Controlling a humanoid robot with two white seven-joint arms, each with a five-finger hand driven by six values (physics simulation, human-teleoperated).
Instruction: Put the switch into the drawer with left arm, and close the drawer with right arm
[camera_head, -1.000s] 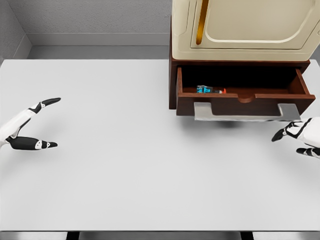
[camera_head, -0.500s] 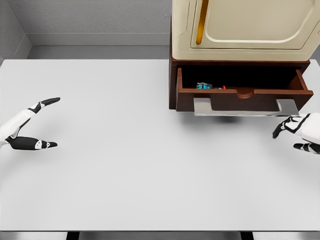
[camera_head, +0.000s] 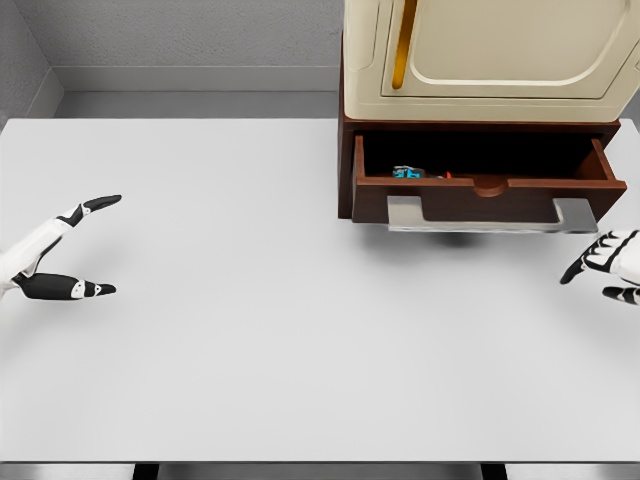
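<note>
The brown drawer (camera_head: 480, 188) stands partly open under a cream cabinet (camera_head: 490, 55) at the upper right. Inside it lies the small switch (camera_head: 410, 173), blue with a red end, mostly hidden behind the drawer front. A grey handle (camera_head: 490, 215) hangs on the drawer front. My right hand (camera_head: 608, 265) shows at the right edge, just below and right of the handle, fingers relaxed and apart from it. My left hand (camera_head: 85, 245) rests at the far left over the table, thumb and finger spread, holding nothing.
The white table (camera_head: 250, 330) fills the view. A grey wall and ledge (camera_head: 190, 78) run along its back. The brown cabinet base (camera_head: 345, 165) frames the drawer's left side.
The drawer has slid inward, so less of the switch shows. My right hand has drifted right toward the picture's edge and slightly down. The left hand has stayed still.
</note>
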